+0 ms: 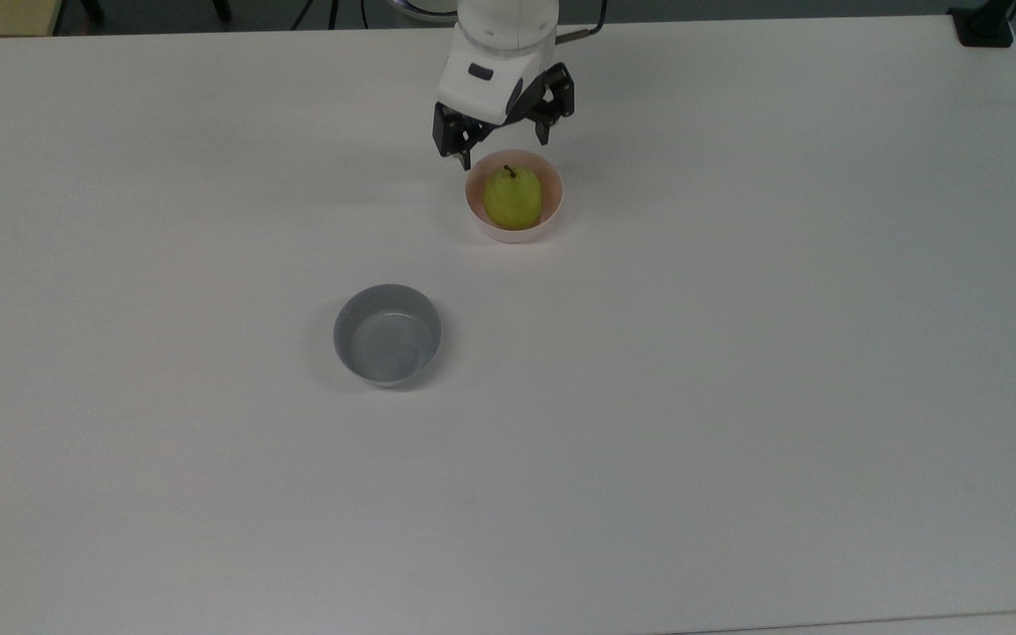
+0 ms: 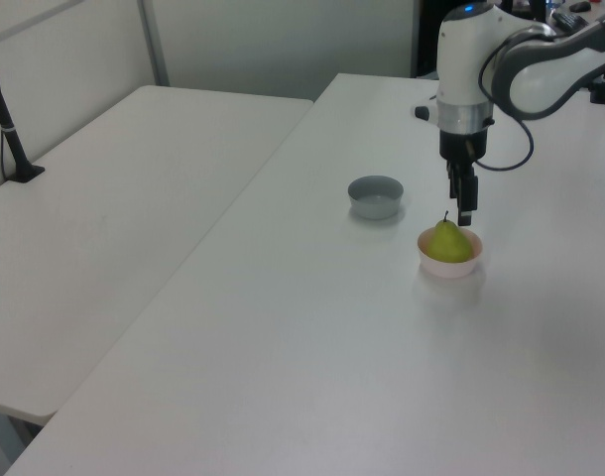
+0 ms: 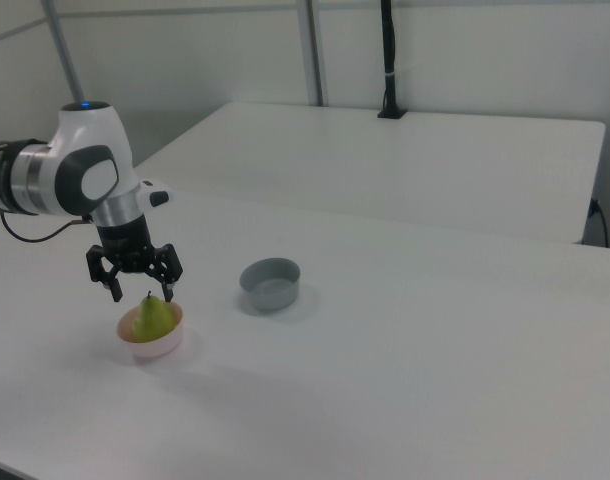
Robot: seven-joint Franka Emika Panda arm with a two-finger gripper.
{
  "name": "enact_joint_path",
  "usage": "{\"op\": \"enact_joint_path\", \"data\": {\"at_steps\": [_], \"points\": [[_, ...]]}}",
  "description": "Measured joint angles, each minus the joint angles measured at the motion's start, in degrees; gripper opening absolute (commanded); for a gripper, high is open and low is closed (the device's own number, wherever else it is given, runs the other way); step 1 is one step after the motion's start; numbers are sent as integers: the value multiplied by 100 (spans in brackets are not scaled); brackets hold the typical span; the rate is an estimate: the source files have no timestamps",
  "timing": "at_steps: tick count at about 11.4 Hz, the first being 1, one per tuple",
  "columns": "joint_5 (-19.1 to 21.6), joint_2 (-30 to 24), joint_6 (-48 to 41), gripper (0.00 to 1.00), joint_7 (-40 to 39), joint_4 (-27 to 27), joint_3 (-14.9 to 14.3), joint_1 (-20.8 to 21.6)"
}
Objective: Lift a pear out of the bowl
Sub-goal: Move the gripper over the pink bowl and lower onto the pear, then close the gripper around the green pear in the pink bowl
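Observation:
A small yellow-green pear with a dark stem stands upright in the pale pink bowl on the white table. My gripper hangs open just above the pear, its black fingers spread to either side of the stem and touching nothing. The left view puts the gripper right over the pear and the bowl. In the right view the gripper straddles the top of the pear, which sits in the bowl.
An empty grey bowl sits apart from the pink one, toward the top view's lower left. A second white table adjoins this one. A black clamp sits at the top view's upper right corner.

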Motion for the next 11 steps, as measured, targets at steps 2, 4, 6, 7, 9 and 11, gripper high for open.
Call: {"op": "enact_joint_path", "data": {"at_steps": [2,4,6,7,9,11], "points": [[0,205,339,100,4,-65,2,2],[0,383,529,100,4,-69,4,6],[-13,478,555,93,4,-69,11,11],[-20,522,558,87,4,-70,19,19],[-52,599,610,57,4,-70,24,63],[-61,656,637,29,4,-67,24,87]]}}
